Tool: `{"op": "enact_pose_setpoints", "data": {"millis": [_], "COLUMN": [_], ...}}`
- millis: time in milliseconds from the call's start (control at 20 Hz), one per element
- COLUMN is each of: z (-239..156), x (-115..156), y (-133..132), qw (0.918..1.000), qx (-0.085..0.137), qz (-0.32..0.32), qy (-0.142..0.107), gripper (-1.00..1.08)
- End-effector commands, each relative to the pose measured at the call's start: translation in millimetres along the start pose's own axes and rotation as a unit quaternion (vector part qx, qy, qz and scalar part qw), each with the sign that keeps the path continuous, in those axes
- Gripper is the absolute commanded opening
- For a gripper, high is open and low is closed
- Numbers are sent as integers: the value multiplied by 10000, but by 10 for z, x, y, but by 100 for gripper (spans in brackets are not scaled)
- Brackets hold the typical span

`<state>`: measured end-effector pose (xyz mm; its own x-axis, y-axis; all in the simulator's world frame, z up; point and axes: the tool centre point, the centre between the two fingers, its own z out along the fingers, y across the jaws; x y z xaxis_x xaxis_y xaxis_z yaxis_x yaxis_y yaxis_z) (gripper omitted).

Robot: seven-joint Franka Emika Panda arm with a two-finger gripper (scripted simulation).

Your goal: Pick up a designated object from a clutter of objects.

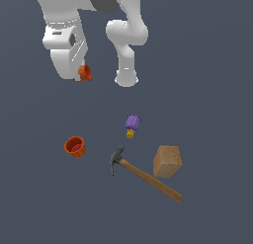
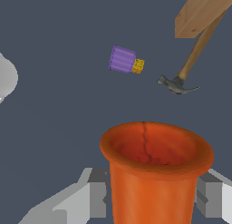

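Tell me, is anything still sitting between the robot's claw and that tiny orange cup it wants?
Nothing visible does. The wrist view shows the tiny orange cup already sitting between the gripper fingers. The purple cup, red-orange cup, hammer and wooden block lie well apart from it.

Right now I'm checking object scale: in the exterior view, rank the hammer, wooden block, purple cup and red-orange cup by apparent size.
1. Hammer, longest by far.
2. Wooden block.
3. Red-orange cup.
4. Purple cup, though it lies farther from the camera, so the last two are unsure.
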<state>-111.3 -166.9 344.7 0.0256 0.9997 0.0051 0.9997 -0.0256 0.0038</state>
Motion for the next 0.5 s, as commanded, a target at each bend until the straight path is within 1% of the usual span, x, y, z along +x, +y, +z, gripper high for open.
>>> {"op": "enact_pose_setpoints", "data": {"millis": [0, 250, 450], "z": [-202, -520, -692], "x": [-131, -349, -470], "y": [-90, -218, -282], "qw": [10000, 10000, 10000], "qx": [3, 11, 15], "qz": [1, 9, 12], "qy": [-3, -13, -19], "gripper": [-100, -100, -100]}}
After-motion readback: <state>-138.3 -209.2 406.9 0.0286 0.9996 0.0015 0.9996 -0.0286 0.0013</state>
